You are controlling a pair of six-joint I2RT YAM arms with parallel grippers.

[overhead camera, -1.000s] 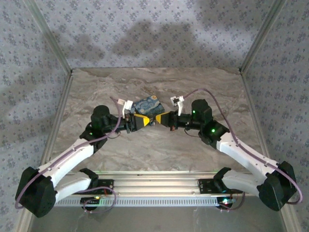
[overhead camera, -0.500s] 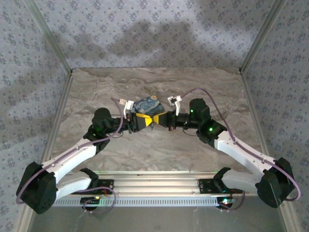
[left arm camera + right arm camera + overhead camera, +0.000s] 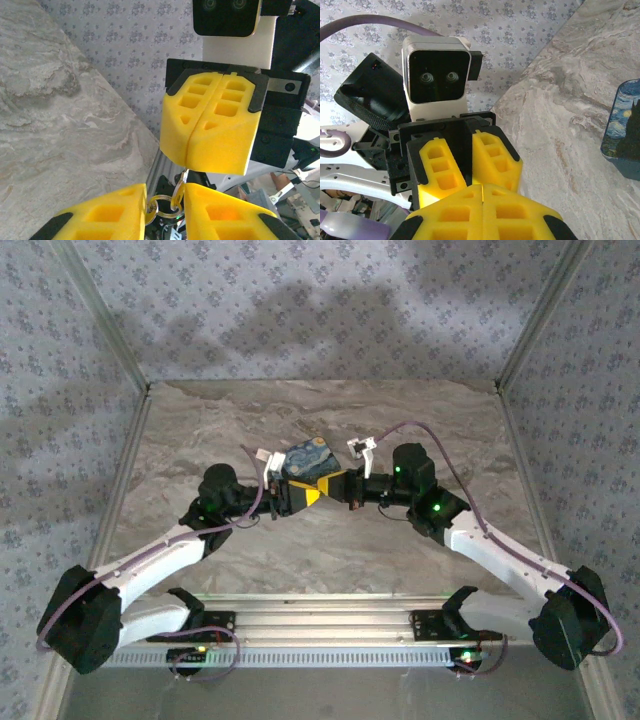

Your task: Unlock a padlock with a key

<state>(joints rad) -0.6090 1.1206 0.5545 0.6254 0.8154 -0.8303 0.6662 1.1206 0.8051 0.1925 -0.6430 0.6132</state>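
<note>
Both meet beside the starry-night box [image 3: 310,458]: right gripper [image 3: 191,150] pressed together on the key [image 3: 184,176], left gripper [image 3: 468,160] slightly spread around the key ring [image 3: 161,206], perhaps gripping it; padlock I cannot place, so I would turn slowly, blade straight.

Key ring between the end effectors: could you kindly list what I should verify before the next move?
1. Key ring sits between the left end effector fingers: ok.
2. Right end effector closed, fingers meeting: ok.
3. Key pinched at the right fingers' seam: cannot tell.
4. Padlock location known: cannot tell.
5. Blue starry-night item clear of both end effectors: cannot tell.
</note>
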